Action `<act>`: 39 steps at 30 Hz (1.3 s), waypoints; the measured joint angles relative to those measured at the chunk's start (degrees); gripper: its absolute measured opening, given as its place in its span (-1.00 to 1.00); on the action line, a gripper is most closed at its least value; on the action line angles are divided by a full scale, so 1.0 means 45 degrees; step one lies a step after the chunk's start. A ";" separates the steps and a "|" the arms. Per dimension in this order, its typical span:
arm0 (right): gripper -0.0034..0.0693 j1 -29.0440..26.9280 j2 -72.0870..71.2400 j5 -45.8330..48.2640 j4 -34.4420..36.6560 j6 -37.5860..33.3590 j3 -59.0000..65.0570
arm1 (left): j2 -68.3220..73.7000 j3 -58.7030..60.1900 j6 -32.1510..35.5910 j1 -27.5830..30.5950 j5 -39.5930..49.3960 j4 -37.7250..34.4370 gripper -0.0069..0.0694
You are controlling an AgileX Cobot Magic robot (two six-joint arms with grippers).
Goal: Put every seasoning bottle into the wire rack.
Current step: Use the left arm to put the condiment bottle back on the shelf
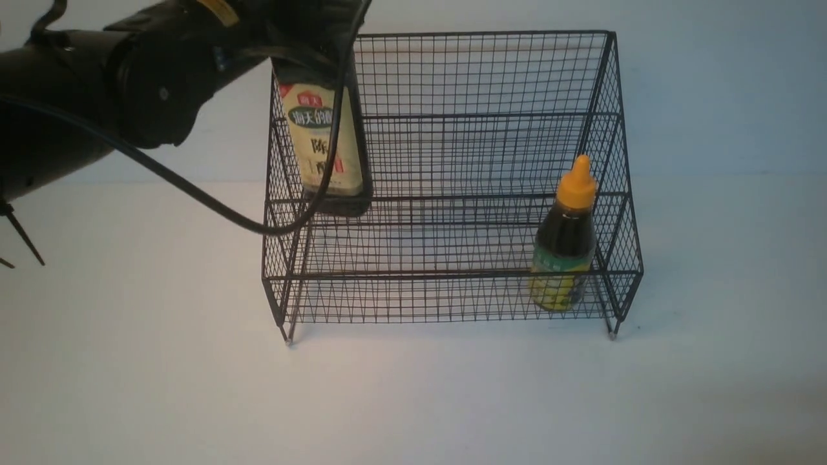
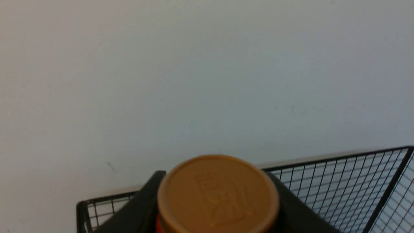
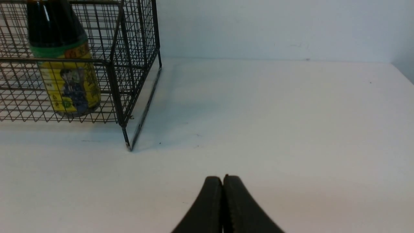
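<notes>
Black and bulky, the left arm (image 1: 129, 84) sits closest to the front camera at the desk's left edge, and its cable (image 1: 194, 190) loops down across the front of the wire rack (image 1: 478, 77). The left jaws are partly open and clamped on the neck of the tall bottle (image 1: 326, 148). In the left wrist view a dark finger shows on each side of the gold cap (image 2: 218, 194), just beneath it.

The tall bottle hangs over the rack's left end, leaning slightly. Its base is level with the middle step's front rail. Whether the base touches the wire cannot be told.

The rack stands toward the desk's (image 1: 413, 400) far edge. The short bottle (image 1: 563, 248) is upright on the lowest step at the rack's right end, so only the tall bottle seems left to place.

The step in hand looks like setting that bottle down. Done well, the arm would straighten the bottle, bring its base clear behind the rail, and lower it until the whole base rests flat on the mesh. The jaws should open only then, and lift straight up past the cap. The cable hangs near the rack's left front corner and could snag there or nudge the rack.

The right jaws are pressed together and empty, low over the desk outside the front camera's view, well apart from both bottles.
</notes>
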 joint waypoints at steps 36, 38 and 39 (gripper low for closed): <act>-0.95 0.0000 0.0000 -0.0004 0.0000 0.0000 0.0000 | 0.0374 -0.0103 0.0377 0.0000 0.2884 0.0118 0.54; -0.95 0.0000 0.0000 -0.0004 0.0000 0.0000 0.0000 | 0.0130 -0.0103 0.0535 0.0000 0.2979 0.0118 0.58; -0.95 0.0000 0.0000 -0.0004 0.0000 0.0000 0.0000 | -0.0306 -0.0103 0.0666 0.0000 0.3180 0.0118 0.60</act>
